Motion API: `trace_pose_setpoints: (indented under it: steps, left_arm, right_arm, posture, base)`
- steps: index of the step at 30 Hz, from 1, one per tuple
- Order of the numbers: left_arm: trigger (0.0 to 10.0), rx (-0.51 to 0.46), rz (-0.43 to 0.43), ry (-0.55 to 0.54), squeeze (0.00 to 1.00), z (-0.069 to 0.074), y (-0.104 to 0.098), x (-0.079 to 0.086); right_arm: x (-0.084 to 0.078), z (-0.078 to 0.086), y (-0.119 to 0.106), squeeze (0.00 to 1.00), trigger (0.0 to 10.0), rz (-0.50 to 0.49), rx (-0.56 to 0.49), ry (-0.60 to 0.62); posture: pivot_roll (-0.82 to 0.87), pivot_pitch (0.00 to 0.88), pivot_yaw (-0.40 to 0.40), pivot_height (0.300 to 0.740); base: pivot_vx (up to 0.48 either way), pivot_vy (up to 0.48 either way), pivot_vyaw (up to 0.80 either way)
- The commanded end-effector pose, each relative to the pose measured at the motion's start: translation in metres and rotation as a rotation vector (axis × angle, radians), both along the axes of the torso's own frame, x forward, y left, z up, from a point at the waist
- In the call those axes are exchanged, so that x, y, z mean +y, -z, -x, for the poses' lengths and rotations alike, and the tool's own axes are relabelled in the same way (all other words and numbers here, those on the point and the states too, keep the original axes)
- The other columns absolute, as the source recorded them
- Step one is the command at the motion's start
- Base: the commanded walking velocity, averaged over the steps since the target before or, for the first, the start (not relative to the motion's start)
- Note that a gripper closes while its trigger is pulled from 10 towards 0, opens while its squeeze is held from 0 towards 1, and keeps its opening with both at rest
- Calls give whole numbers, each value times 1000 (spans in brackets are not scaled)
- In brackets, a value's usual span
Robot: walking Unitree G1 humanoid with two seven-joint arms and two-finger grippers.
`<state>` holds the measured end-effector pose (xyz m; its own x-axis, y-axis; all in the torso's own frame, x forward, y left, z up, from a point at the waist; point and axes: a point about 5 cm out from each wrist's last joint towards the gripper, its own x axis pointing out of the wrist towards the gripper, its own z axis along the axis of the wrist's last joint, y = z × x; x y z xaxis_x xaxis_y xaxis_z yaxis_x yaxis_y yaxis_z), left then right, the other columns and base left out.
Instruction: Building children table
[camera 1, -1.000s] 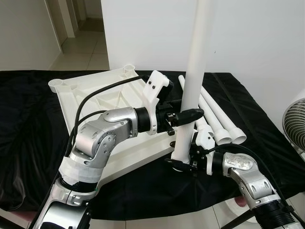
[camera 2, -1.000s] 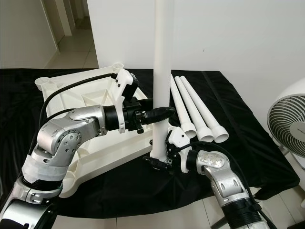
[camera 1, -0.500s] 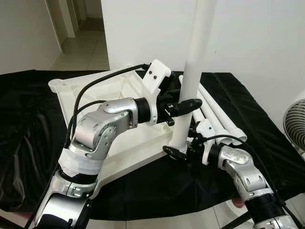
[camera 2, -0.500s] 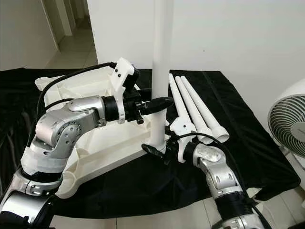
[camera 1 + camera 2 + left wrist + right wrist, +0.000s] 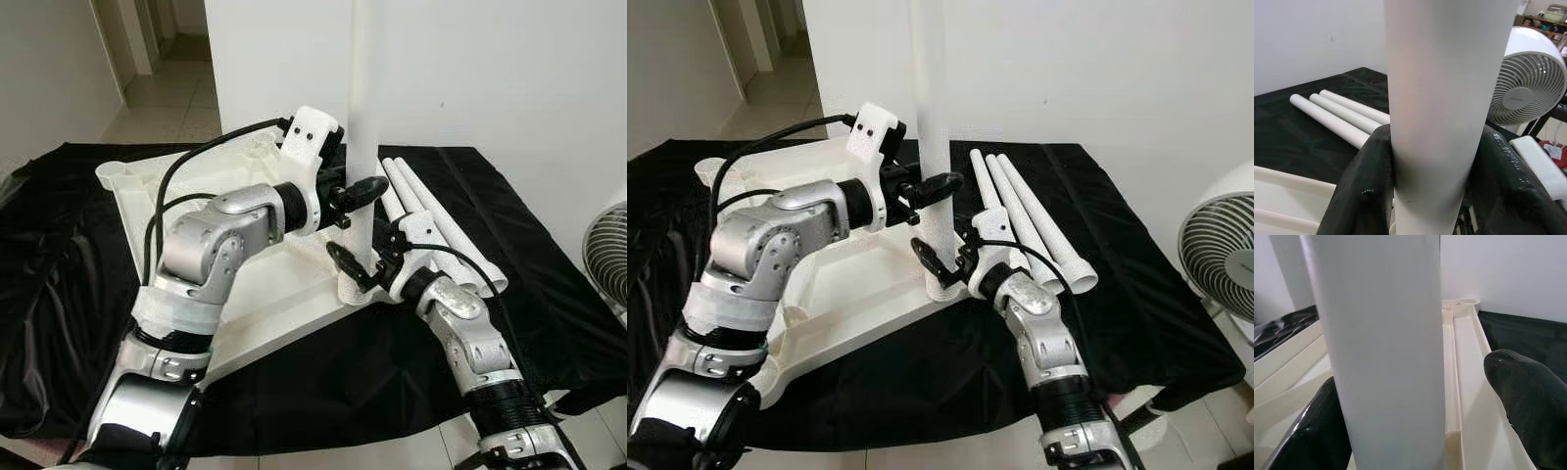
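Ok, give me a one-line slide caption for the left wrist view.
Left end effector clamps the upright white table leg; three spare legs lie on black cloth, fan behind.

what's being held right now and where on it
The upright white table leg. The left pincer clamps its shaft partway up. The right pincer straddles its lower end, just above the tabletop corner, one finger apart from it.

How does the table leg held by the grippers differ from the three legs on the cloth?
The held leg stands upright at a corner of the upturned tabletop; the three spare legs lie flat, side by side, on the black cloth. Both the left gripper and the right gripper are on the held leg, none on the spare ones. All are white tubes.
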<state>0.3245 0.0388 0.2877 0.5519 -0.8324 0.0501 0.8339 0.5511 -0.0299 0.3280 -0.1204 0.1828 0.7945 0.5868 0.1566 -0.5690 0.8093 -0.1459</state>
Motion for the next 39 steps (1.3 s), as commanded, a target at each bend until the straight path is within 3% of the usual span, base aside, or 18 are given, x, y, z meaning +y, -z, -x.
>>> trace_pose_setpoints:
  steps: [1,4,13,18,20,23,29,39]
  left_arm:
    - [10000,-30,19,-43,0,-3,-8,1]
    - [10000,-54,51,-136,0,-9,-15,1]
    - [10000,-85,68,-235,0,-16,-24,2]
    - [10000,-89,71,-248,0,-16,-26,2]
    - [10000,-93,94,-277,0,-17,-30,-1]
    - [10000,-88,129,-329,0,-18,-33,-10]
    - [10000,-101,139,-367,0,-14,-34,-24]
    - [10000,-112,126,-358,0,-9,-34,-35]
  right_arm:
    - [-3,-2,-4,0,10000,-10,-15,31]
    - [1,-8,-6,0,10000,-62,-29,138]
    - [3,-17,-11,0,10000,-108,-27,302]
    - [4,-18,-11,0,10000,-112,-23,322]
    - [3,-22,-13,0,10000,-116,-27,394]
    - [6,-28,-15,0,10000,-96,-42,526]
    - [14,-29,-13,0,10000,-54,-68,658]
    - [22,-32,-13,0,10000,51,-131,673]
  posture:
    - [-1,32,10,740]
    - [-14,38,7,740]
    - [-28,27,12,740]
    - [-28,27,12,740]
    - [-25,24,7,740]
    - [-16,27,-3,740]
    - [-3,26,-17,740]
    - [10,15,-39,740]
  base:
    - [0,0,0]
    - [0,0,0]
    - [0,0,0]
    - [0,0,0]
    - [0,0,0]
    - [0,0,0]
    - [0,0,0]
    - [0,0,0]
